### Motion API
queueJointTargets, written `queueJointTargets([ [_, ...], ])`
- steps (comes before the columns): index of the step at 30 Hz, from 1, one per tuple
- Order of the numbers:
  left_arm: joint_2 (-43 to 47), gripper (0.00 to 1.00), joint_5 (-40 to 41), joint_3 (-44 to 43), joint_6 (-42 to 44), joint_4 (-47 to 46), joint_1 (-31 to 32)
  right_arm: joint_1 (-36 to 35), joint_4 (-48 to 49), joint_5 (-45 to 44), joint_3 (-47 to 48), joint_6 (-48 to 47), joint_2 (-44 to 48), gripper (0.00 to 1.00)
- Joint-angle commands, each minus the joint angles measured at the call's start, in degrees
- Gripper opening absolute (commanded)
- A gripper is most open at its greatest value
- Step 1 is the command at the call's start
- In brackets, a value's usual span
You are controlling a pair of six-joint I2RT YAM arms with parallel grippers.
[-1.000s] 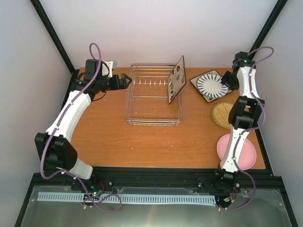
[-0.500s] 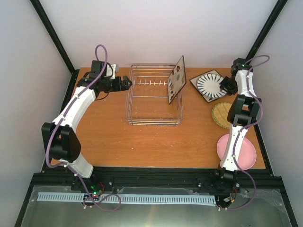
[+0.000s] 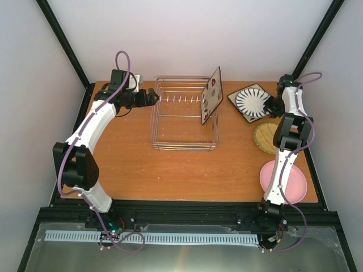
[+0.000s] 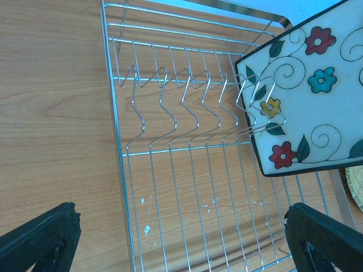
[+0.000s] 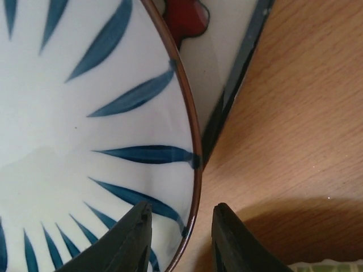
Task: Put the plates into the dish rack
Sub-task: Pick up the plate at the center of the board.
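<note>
Ok so the rack (image 3: 184,122) sits about mid-bench (image 3: 130,153) and has one plate in it. That's the floral plate (image 3: 211,95), standing on edge at the rack's right end and leaning over a bit. In the left wrist view its lower edge is caught among the last of the prongs (image 4: 187,102).

The other four plates lie on the bench, right of the rack, the striped one stacked on a square floral one. The striped plate (image 3: 253,102) is at the back. The tan plate (image 3: 262,136) is just in front of it, partly hidden by the right arm. The pink plate (image 3: 298,190) is near the front edge, with the arm crossing over it.

The left claw (image 3: 153,97) hangs just off the rack's left side, spread as wide as it goes and holding nothing. Its camera looks straight down the wire floor toward the floral plate.

The right claw (image 5: 182,212) is down at the right edge of the striped plate. Its fingers are close together, one over the inside of the raised rim and one outside it. Up close there's a sliver of gap on both sides of the rim, so it looks like it straddles the rim rather than pinching it. The plate itself is flat on the square floral one.
</note>
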State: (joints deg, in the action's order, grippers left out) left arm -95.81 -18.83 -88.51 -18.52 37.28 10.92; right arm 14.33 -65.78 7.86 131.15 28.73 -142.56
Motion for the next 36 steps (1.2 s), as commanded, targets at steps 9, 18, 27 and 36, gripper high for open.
queueJointTargets([
  [9,-1.4,1.00,1.4,-2.9,0.1,1.3,-0.3,0.6,2.7,1.8,-3.4,3.2,-1.0,0.13],
  [18,-1.7,1.00,1.3,-3.7,0.0,1.4,-0.3,0.8,3.3,1.4,-5.5,2.6,1.5,0.03],
  [27,-1.2,1.00,-0.3,-2.7,0.0,1.2,-0.3,0.7,4.7,4.1,-13.3,-0.5,8.7,0.03],
  [36,1.8,1.00,-2.1,2.5,-0.7,-1.1,-0.3,0.5,6.5,7.5,-22.8,-3.8,17.0,0.03],
])
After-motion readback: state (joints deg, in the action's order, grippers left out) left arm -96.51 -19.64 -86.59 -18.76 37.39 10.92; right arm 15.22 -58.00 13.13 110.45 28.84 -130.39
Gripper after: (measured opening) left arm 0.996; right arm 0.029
